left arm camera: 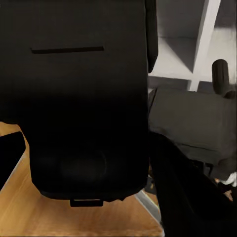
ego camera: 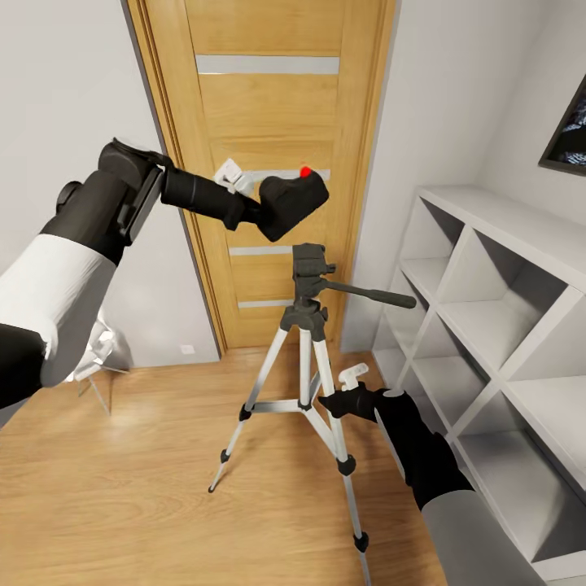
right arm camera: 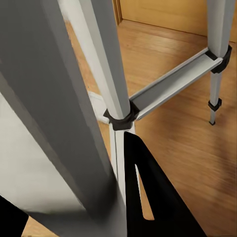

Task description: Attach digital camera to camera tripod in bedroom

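The black digital camera (ego camera: 293,202), red button on top, is held tilted in the air just above and left of the tripod's head, not touching it. My left gripper (ego camera: 254,203) is shut on it. In the left wrist view the camera's dark body (left arm camera: 74,98) is very near, with the tripod's head (left arm camera: 192,123) and pan handle (left arm camera: 220,76) beyond it. The camera tripod (ego camera: 312,325) stands on the plank floor before the oak door. Lower down, my right gripper (ego camera: 343,399) is shut on a silver tripod leg (right arm camera: 59,98), with a black finger (right arm camera: 148,197) beside that leg.
The oak door (ego camera: 268,106) with frosted strips is right behind the tripod. A white cube shelf (ego camera: 488,325) runs along the right wall, close to my right arm. A small white lamp on thin legs (ego camera: 98,358) stands at the left wall. A dark picture (ego camera: 570,130) hangs top right.
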Controlling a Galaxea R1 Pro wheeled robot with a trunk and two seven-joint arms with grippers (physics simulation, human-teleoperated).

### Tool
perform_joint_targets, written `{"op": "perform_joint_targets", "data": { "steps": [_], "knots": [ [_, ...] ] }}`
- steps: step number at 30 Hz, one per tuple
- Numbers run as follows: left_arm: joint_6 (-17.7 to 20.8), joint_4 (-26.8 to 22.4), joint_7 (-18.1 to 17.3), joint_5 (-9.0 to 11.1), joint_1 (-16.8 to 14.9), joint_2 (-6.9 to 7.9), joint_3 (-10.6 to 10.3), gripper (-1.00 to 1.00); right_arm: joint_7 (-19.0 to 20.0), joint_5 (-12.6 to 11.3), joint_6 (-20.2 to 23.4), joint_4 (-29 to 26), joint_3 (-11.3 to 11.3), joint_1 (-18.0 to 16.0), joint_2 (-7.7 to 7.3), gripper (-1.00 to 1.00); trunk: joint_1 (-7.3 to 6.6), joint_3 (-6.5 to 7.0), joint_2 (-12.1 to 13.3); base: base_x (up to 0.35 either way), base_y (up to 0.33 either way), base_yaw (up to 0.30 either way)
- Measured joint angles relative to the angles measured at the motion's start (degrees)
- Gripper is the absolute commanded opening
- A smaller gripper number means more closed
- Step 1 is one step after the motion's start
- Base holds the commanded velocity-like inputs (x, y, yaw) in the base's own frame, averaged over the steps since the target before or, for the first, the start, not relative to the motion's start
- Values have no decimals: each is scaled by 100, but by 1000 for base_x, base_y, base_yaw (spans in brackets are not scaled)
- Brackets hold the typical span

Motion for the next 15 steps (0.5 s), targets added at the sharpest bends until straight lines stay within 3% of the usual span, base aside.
{"op": "perform_joint_targets", "data": {
  "steps": [2, 5, 15],
  "knots": [
    [-121, -16, -284, -292, -6, -2, 4, -100, -9, 24, -6, 66, 0, 0, 0, -100, 0, 0, 0, 0, 0, 0],
    [-223, -32, -505, -548, -9, -7, 3, -100, -20, 20, -15, 119, 0, -2, -2, -100, -1, 1, -2, 0, 0, 0],
    [-274, -172, -616, -681, -12, -91, 8, -100, -13, 32, -16, 116, -3, -1, 0, -100, -1, 1, -2, 0, 0, 0]
  ]
}}
